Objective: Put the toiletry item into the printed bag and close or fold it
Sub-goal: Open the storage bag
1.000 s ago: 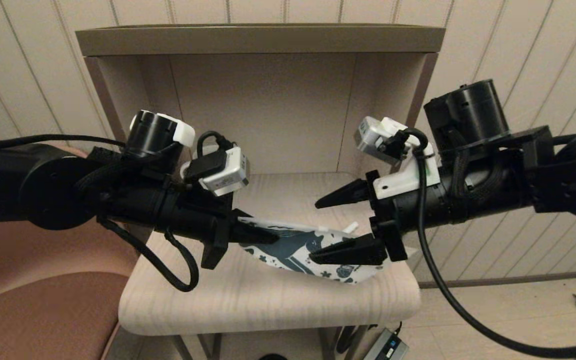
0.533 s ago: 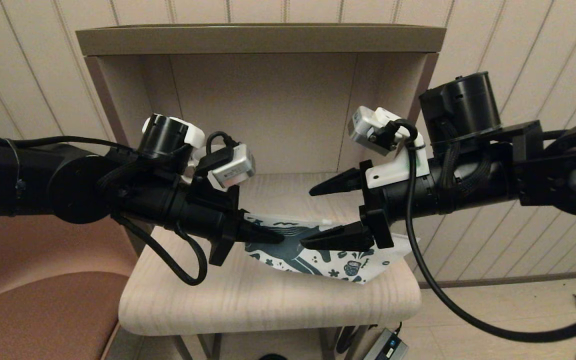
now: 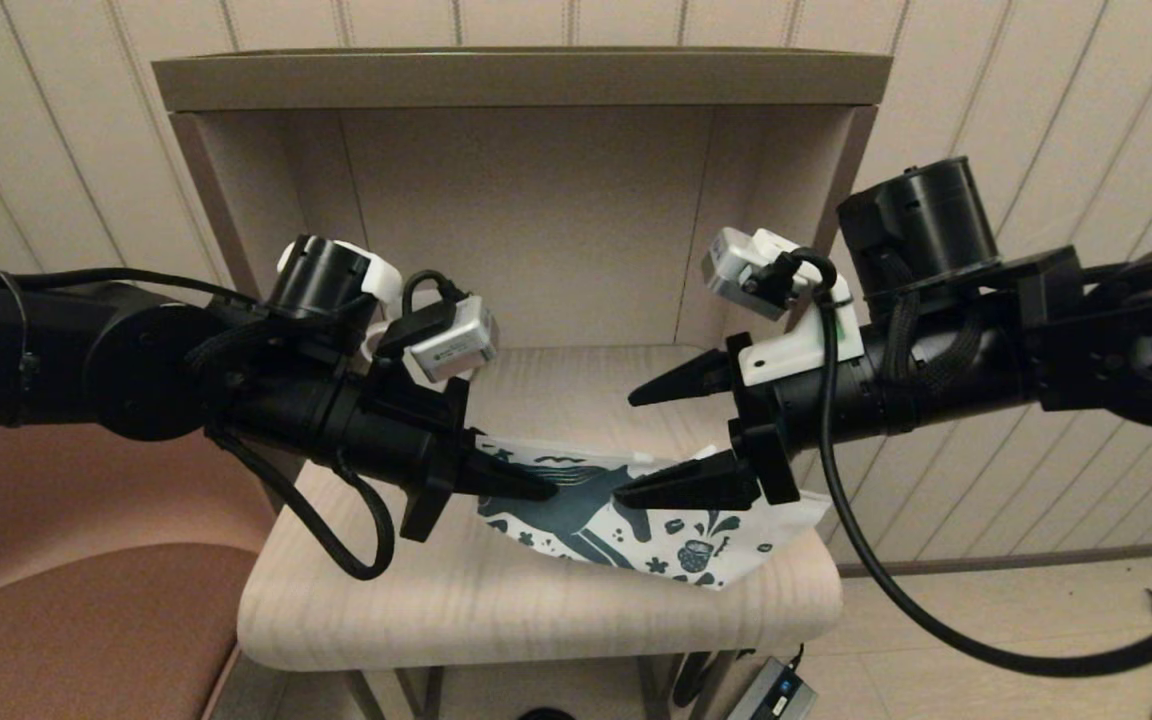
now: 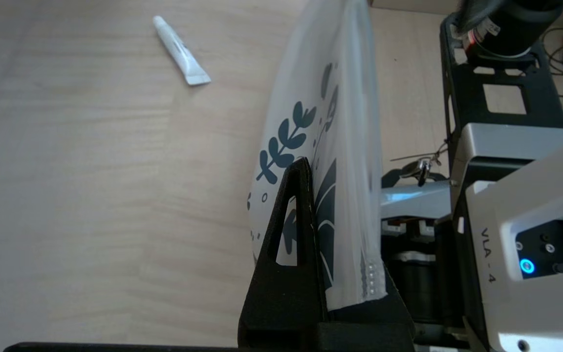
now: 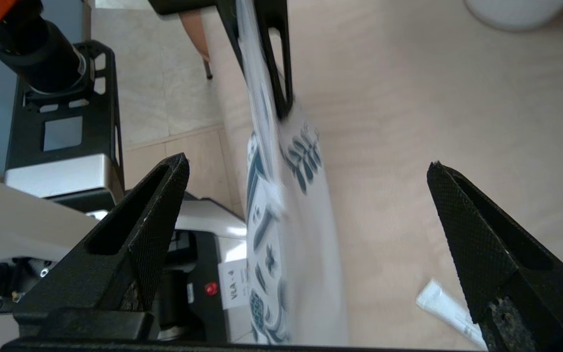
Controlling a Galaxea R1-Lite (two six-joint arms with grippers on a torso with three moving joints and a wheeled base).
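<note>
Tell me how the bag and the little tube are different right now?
The bag is big, flat and printed with dark teal pictures; the tube is tiny and plain white. The bag is pinched by the shut left tool and lifted at that end; the tube lies loose on the table, outside the bag. Both are white.

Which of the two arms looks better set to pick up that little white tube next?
The right. Its gripper is open and empty, with the tube lying on the table close to one of its fingers. The left gripper is shut on the bag, holding it up.
</note>
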